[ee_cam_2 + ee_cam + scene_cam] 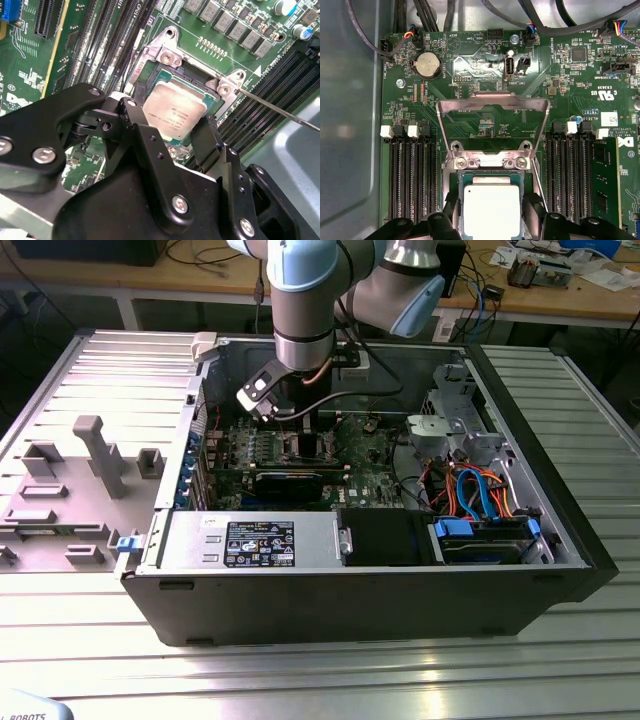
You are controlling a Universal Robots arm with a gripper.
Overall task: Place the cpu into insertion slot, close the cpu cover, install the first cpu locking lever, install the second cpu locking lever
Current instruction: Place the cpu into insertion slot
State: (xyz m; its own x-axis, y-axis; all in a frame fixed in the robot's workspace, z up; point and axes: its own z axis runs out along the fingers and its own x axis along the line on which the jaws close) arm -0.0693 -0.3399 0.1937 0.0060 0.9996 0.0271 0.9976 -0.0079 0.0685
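The tool (491,202) pinches the cpu (492,212) over the insertion slot (490,177) — twelve o'clock from the exterior view's black card (290,480). Best lowered level, corners matched.

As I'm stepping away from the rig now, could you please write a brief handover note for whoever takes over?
Gripper: shut on the cpu, fingers against two opposite edges.
The cpu sits over the insertion slot; whether fully seated, I cannot tell.
The cpu cover stands swung open.
Done: cpu brought to slot. Left: release, closing the cover, both locking levers.
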